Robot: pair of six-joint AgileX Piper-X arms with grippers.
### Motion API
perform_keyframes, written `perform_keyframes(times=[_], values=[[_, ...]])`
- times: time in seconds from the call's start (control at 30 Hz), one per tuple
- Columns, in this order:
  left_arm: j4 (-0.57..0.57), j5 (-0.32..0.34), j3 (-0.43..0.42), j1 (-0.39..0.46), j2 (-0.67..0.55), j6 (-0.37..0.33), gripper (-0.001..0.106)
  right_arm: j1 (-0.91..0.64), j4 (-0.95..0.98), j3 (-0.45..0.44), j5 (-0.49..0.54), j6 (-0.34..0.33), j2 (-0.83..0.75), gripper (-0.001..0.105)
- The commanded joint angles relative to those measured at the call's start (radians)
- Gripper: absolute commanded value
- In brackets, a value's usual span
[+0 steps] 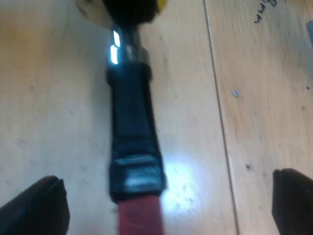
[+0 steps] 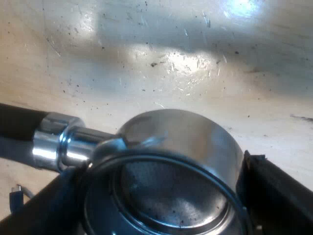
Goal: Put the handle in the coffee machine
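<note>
Left wrist view: the left gripper (image 1: pixel 168 196) hangs above a pale wooden table (image 1: pixel 54 98), its two black fingers (image 1: pixel 34 205) spread wide with nothing between them but air. The dark handle (image 1: pixel 132 127) of the holder runs lengthwise through the gap without touching either finger, and its red end (image 1: pixel 139 215) lies nearest the gripper. A straight seam (image 1: pixel 220 107) between two boards runs alongside the handle. Beyond the seam are a small screw head (image 1: pixel 235 92) and a few strokes of dark handwriting (image 1: pixel 264 12). Light reflects off the wood just beside the red end.

Right wrist view: the right gripper (image 2: pixel 159 196) is closed on the holder (image 2: pixel 181 142). One finger presses against each side of the round metal basket, whose open mouth faces the camera. A bright steel collar (image 2: pixel 51 144) joins the basket to the dark handle, which leads away to one side. The table (image 2: pixel 146 49) is scratched, dotted with dark specks (image 2: pixel 154 64) and crossed by glare and soft shadow. It is unclear whether the basket rests on the wood or is held just above it.
</note>
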Motion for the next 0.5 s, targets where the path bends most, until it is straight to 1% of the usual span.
perform_keyframes(times=[0.03,0.13,0.2,0.23,0.27,0.3,0.33,0.5], values=[[-0.010,0.006,0.033,0.017,-0.003,-0.021,0.086,-0.003,-0.011,-0.017,-0.028,-0.025,-0.020,0.000],[-0.061,0.006,0.079,0.042,-0.003,-0.039,0.086,-0.003,-0.013,-0.017,-0.028,-0.025,-0.027,0.000],[-0.105,0.025,0.105,0.048,-0.003,-0.045,0.086,-0.003,-0.013,-0.017,-0.028,-0.025,-0.032,0.000],[-0.114,0.028,0.108,0.048,-0.003,-0.045,0.086,-0.003,-0.013,-0.017,-0.030,-0.025,-0.033,0.000],[-0.131,0.040,0.113,0.048,-0.003,-0.045,0.086,-0.003,-0.013,-0.017,-0.034,-0.025,-0.033,0.000],[-0.142,0.066,0.114,0.048,-0.003,-0.045,0.086,-0.003,-0.013,-0.017,-0.040,-0.025,-0.033,0.000],[-0.145,0.071,0.114,0.048,-0.003,-0.045,0.086,-0.003,-0.013,-0.017,-0.049,-0.025,-0.033,0.000],[-0.151,0.075,0.114,0.048,0.031,-0.068,0.086,-0.003,-0.013,-0.017,-0.062,-0.025,-0.033,0.000]])
